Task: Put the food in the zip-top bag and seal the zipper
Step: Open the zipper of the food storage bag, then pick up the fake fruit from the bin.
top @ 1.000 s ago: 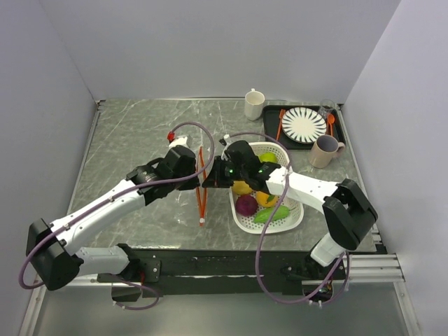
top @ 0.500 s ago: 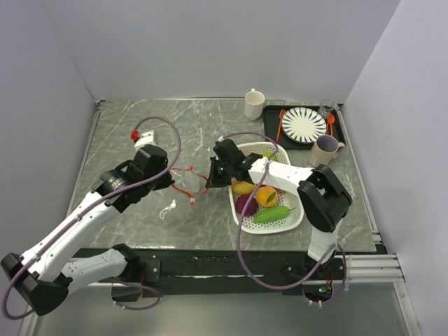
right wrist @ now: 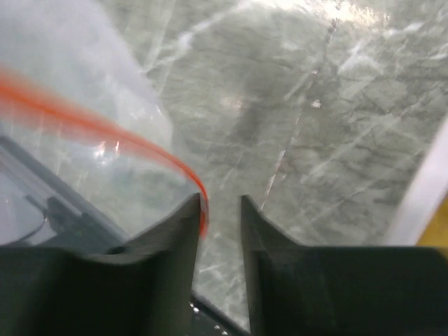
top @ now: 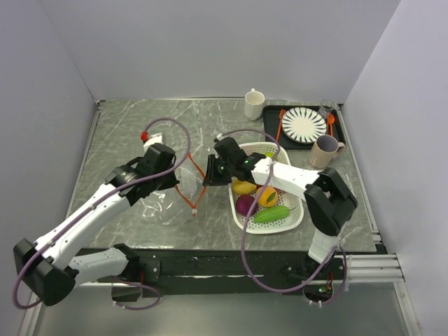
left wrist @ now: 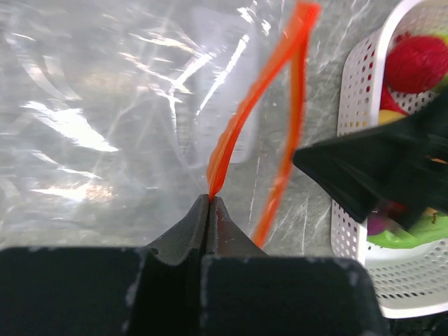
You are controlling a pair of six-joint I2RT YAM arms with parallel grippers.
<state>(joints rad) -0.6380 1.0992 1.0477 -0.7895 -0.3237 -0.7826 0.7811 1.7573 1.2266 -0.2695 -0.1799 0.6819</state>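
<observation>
Zip-top bag [top: 162, 204] work centred on the left gripper [left wrist: 208, 210], whose jaws were pressed fully together on the middle of one side of the zipper [left wrist: 238, 133], the orange-red strip rising from the pinch towards 12 o'clock and splitting into two strands. Behind the strands, the clear, crinkly film of the zip-top bag spread out towards 9 o'clock in the left wrist view, catching bright glare. At 3 o'clock of that pinch stood the right gripper [right wrist: 220, 210], its jaws parted with a clear gap; the strip curved down against the inner edge of one finger [right wrist: 183, 224], touched but not clamped. From above, the right gripper hovered at the upper end of the zipper's open V, while the bag lay slack on the grey marbled surface [top: 126, 133] below the left arm. Just beyond, at 3 o'clock of the bag, sat the white perforated basket [top: 290, 220] with the food [top: 243, 187] inside: a yellow piece, a purple ball [top: 245, 205], an orange ball [top: 267, 197] and a green cucumber [top: 271, 214]. Well apart, at 1 o'clock, a black tray [top: 308, 145] carried a striped plate [top: 303, 124], with a white mug [top: 253, 103] and a beige mug [top: 323, 150] beside it.
</observation>
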